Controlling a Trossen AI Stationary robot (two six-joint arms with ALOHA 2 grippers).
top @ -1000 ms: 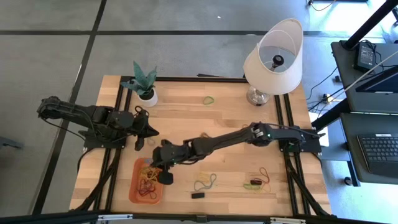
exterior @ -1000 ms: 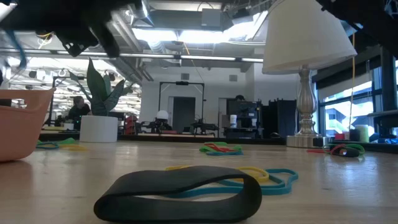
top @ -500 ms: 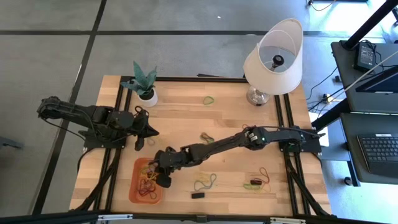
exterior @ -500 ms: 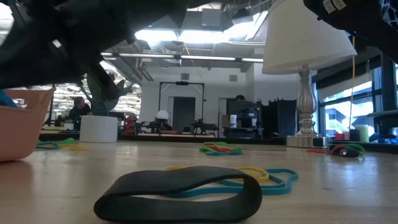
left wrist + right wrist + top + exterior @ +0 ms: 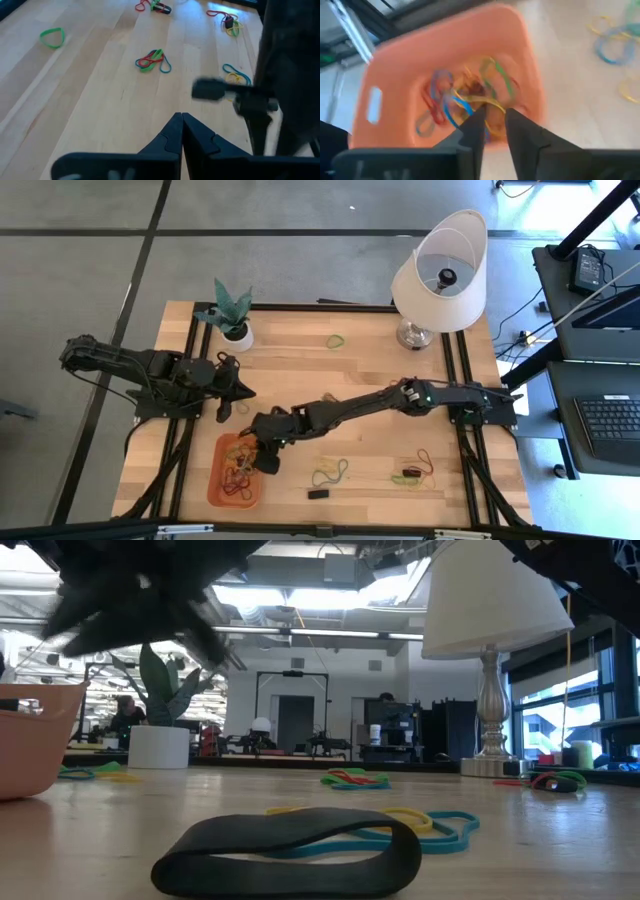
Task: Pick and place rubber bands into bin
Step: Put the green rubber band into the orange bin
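From above, the orange bin (image 5: 234, 471) sits on the wooden table (image 5: 300, 350) near its front left corner, with a tangle of rubber bands (image 5: 237, 465) inside it. The right gripper (image 5: 266, 457) reaches across the table and hangs over the bin's right edge; from this height I cannot tell how its fingers stand. The left gripper (image 5: 240, 392) waits behind the bin, near the white pot with a green plant (image 5: 233, 315). More bands lie loose to the right of the bin: a yellow and teal clump (image 5: 330, 473), a small black block (image 5: 317, 494) beside it, and a red and yellow clump (image 5: 415, 471) farther right. A lone green band (image 5: 336, 340) lies well behind the bin, about midway between the plant and the lamp (image 5: 438, 275).

At table level, the bin's wall (image 5: 35, 740) shows at the left edge, a dark blurred arm passes above it, and a wide black band (image 5: 290, 850) lies in the foreground.

The left wrist view shows that gripper's fingers (image 5: 192, 137) pressed together, holding nothing, with bare table and scattered bands (image 5: 153, 60) ahead of them.

The right wrist view looks down into the bin (image 5: 395, 65): its fingers (image 5: 472, 127) stand slightly apart with a gap between them, right over the pile of blue, red, green and yellow bands (image 5: 465, 97) lying inside, and nothing is seen held between them
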